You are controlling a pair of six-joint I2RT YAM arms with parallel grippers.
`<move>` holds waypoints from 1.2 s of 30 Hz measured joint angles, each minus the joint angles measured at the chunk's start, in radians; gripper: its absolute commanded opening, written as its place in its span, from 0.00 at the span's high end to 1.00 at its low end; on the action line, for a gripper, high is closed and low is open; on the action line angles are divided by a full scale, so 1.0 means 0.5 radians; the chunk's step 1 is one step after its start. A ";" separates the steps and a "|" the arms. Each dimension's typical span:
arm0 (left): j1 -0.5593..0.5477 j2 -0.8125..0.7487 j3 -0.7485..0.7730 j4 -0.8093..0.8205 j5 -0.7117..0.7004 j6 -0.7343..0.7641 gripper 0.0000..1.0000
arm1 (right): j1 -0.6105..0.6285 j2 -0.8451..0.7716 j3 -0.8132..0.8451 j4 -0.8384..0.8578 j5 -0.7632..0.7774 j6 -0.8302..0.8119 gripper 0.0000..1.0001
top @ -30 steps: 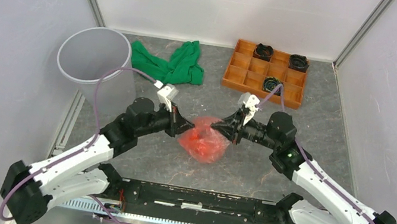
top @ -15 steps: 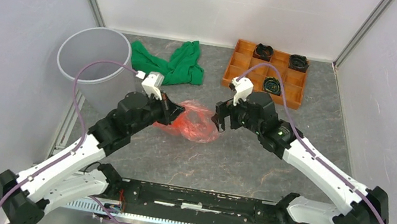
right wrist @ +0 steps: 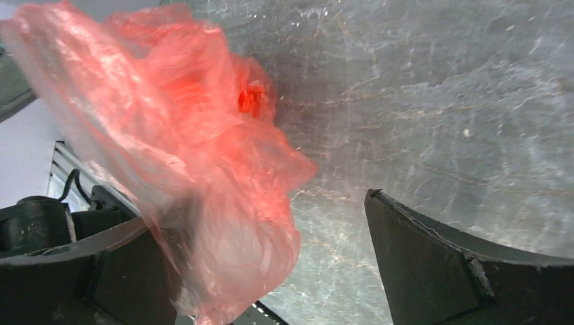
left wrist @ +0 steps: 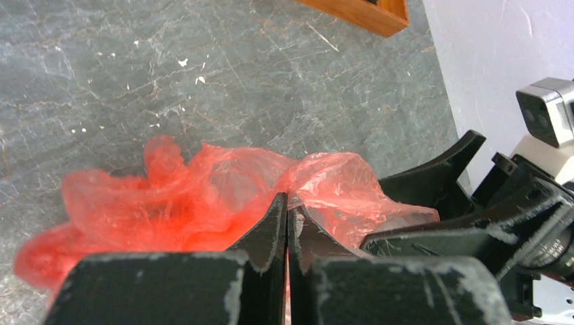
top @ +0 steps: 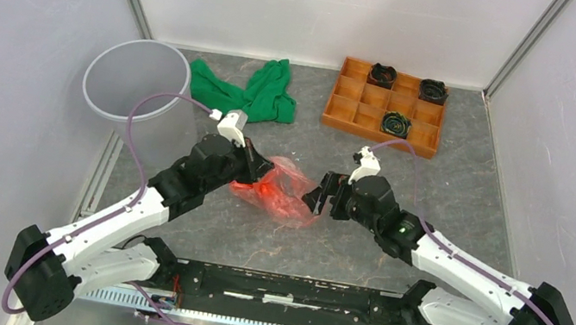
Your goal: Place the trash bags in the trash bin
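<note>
While the left gripper (left wrist: 285,203) is pinched flat on a fold of the red-orange trash bag (top: 284,192), the right gripper (right wrist: 271,223) stands wide with nothing between its jaws, though loose film lies against one of its fingers (right wrist: 88,271). The crumpled bag hangs between the two grippers, low over the middle of the table (top: 255,236) (whether its lower edge touches the stone surface I cannot tell). The grey trash bin (top: 86,78) stands well apart at the far left, just beyond the left arm's elbow, with the green cloth (top: 247,95) beside it.

I judge the step in hand to be the right gripper's reach for a hold on the film, with the bag in one gripper's charge and nothing in the bin yet. The next move calls for the right gripper to close on the loose film while the left keeps its hold on the bag. The right gripper should ease in first, since the clingy film may snag on it.
</note>
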 measured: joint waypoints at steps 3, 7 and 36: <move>0.000 0.043 -0.036 0.024 0.003 -0.054 0.98 | 0.089 0.031 -0.006 0.014 0.064 0.127 0.02; 0.000 0.067 -0.046 0.042 0.007 -0.085 0.98 | 0.159 0.041 -0.030 0.027 0.107 0.188 0.02; 0.000 0.060 -0.190 0.037 0.000 -0.127 0.98 | 0.089 0.126 -0.434 0.728 0.230 -0.392 0.45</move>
